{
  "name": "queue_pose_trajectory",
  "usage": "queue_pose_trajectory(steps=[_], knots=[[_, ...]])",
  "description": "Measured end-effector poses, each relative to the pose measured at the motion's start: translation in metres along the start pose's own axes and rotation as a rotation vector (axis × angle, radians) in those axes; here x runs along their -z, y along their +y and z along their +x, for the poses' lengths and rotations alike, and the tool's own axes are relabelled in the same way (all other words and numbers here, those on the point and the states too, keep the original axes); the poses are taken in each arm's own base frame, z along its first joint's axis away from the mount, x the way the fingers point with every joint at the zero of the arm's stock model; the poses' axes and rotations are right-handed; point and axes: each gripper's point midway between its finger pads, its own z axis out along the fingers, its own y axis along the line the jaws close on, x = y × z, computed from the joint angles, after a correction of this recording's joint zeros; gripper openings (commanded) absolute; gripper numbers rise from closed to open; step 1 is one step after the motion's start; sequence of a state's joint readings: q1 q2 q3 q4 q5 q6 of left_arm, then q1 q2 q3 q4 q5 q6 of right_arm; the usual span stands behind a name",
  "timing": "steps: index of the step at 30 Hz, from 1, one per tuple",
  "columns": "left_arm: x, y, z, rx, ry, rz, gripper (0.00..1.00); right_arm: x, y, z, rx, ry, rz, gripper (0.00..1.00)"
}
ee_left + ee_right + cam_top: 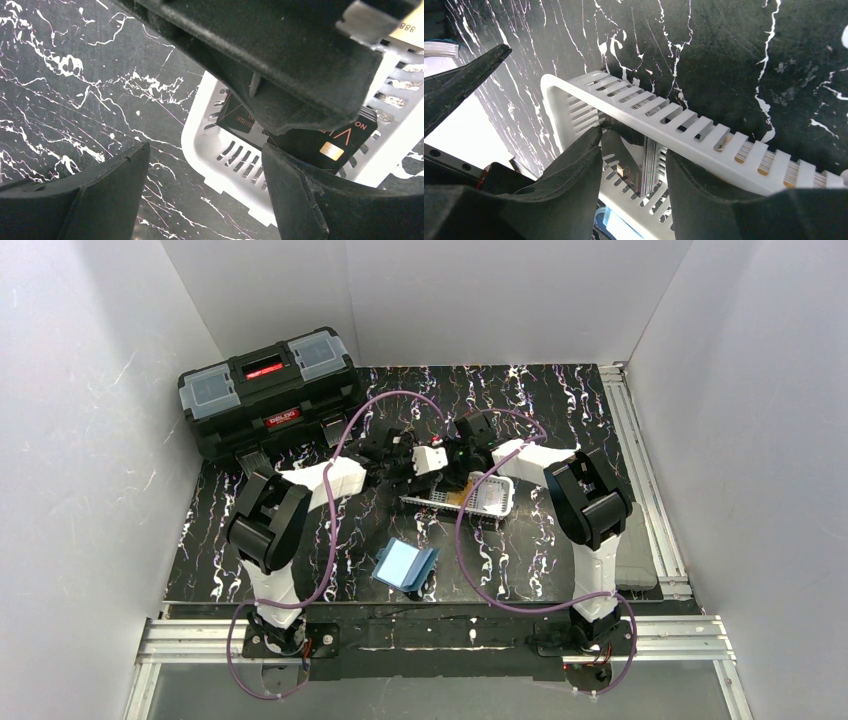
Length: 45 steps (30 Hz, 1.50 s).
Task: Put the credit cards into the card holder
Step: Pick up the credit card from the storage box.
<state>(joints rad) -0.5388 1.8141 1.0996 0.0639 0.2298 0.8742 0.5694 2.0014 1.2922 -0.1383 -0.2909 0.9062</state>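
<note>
White basket (497, 502): right claw (631, 145) half-open astride black card (624, 160), grip undeterminable; left claw (205, 150) wide open, empty.

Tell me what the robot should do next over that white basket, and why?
Probably close the right gripper on the card lying face up inside the white basket. Its fingers sit on either side of that card, jaws apart. The card holder lies near the arm bases, with no card visibly in it.
</note>
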Motion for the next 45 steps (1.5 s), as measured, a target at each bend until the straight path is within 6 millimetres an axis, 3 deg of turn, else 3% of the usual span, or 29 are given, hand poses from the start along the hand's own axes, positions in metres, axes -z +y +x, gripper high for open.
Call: queue_pose_trajectory(steps=[14, 39, 45], knots=[[-0.004, -0.007, -0.012, -0.038, 0.0, -0.01, 0.81, 0.002, 0.0, 0.004, -0.009, 0.009, -0.023, 0.57], [-0.003, -0.01, -0.013, -0.016, 0.01, -0.004, 0.8, 0.003, 0.003, 0.006, -0.01, 0.021, -0.054, 0.5], [0.0, -0.023, -0.015, 0.058, 0.019, 0.047, 0.79, 0.003, 0.005, 0.009, -0.008, 0.036, -0.064, 0.5]])
